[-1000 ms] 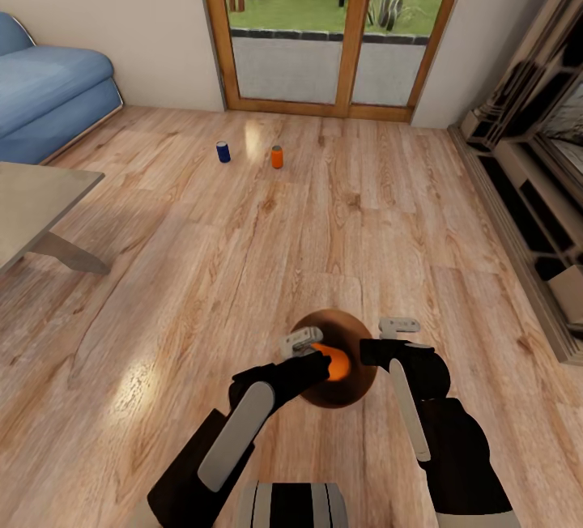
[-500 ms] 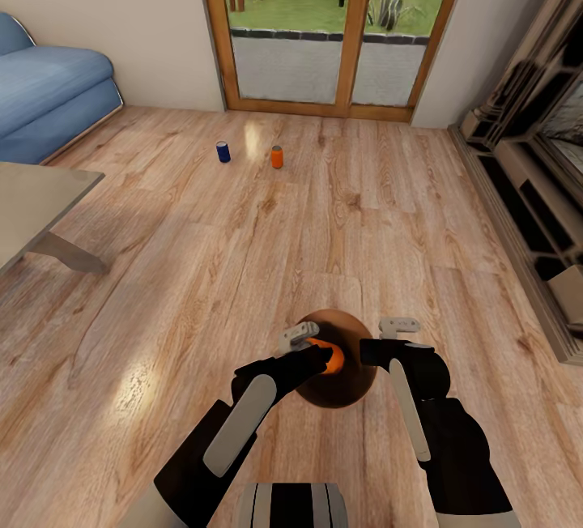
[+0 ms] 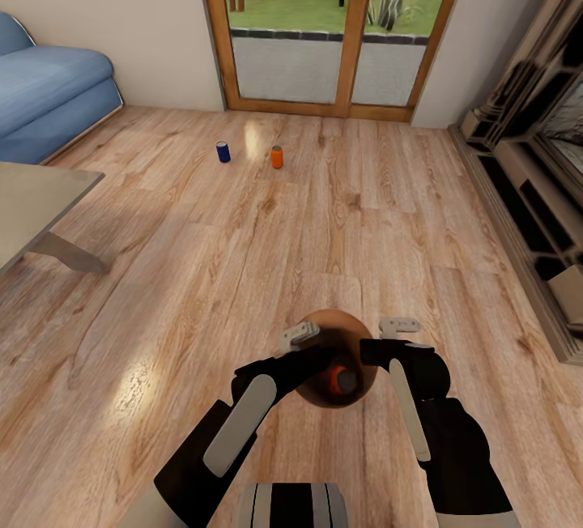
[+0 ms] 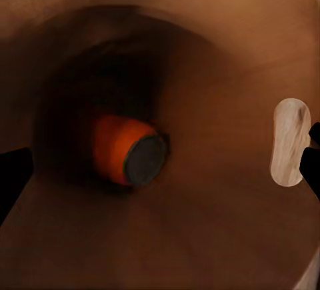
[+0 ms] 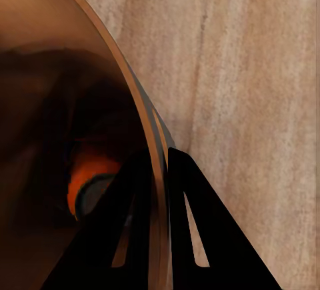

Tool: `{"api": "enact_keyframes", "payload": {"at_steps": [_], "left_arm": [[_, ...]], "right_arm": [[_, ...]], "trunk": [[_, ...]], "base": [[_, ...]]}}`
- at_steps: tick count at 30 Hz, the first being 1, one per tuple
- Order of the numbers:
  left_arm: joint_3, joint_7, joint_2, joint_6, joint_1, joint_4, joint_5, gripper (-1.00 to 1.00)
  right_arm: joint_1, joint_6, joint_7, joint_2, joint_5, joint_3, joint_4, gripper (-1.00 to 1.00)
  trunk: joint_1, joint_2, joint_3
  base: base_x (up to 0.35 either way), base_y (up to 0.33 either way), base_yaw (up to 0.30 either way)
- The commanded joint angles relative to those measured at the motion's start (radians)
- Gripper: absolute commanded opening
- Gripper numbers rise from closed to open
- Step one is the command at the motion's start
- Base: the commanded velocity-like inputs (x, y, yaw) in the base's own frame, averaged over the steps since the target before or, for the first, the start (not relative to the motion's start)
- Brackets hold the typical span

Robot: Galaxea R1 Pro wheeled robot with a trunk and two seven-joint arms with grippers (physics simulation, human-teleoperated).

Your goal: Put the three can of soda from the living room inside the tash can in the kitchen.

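A blue sofa (image 3: 48, 99) and a low grey counter (image 3: 36, 204), both cut off by the frame edge, sit at nine and ten o'clock in the head view. On the warm wood-plank floor (image 3: 202, 269) toward twelve o'clock, a small dark blue soda can (image 3: 223, 152) and an orange soda can (image 3: 277, 157) stand upright, near each other but apart, before the wood-framed glass doors (image 3: 324, 26). The left gripper (image 3: 312, 342) hovers over the round bin with the dark copper-brown inside (image 3: 356, 334), its jaws spread wide and empty. A second orange soda can (image 4: 127, 151) lies tilted at the shadowed bottom of the bin. At the bin's three o'clock side, the right gripper (image 5: 162, 197) pinches the rim narrowly, one finger inside, one outside. Dark shelving (image 3: 526, 155) runs along the right wall, partly cut off.
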Motion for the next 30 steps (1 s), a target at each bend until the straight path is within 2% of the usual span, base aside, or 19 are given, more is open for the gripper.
{"api": "enact_keyframes", "payload": {"at_steps": [1,23,30], "left_arm": [[0.000,0.000,0.000,0.000,0.000,0.000,0.000,1.00],[0.000,0.000,0.000,0.000,0.000,-0.001,0.000,1.00],[-0.005,0.000,0.000,0.000,0.000,-0.032,-0.001,1.00]], "right_arm": [[0.000,0.000,0.005,0.000,-0.019,0.000,0.000,-1.00],[0.000,0.000,0.005,0.000,-0.019,0.000,0.000,-1.00],[0.000,0.000,0.004,0.000,-0.019,0.000,0.000,-1.00]], "trunk": [[0.000,0.000,0.000],[0.000,0.000,0.000],[0.000,0.000,0.000]], "base": [[0.000,0.000,0.000],[0.000,0.000,0.000],[0.000,0.000,0.000]]}}
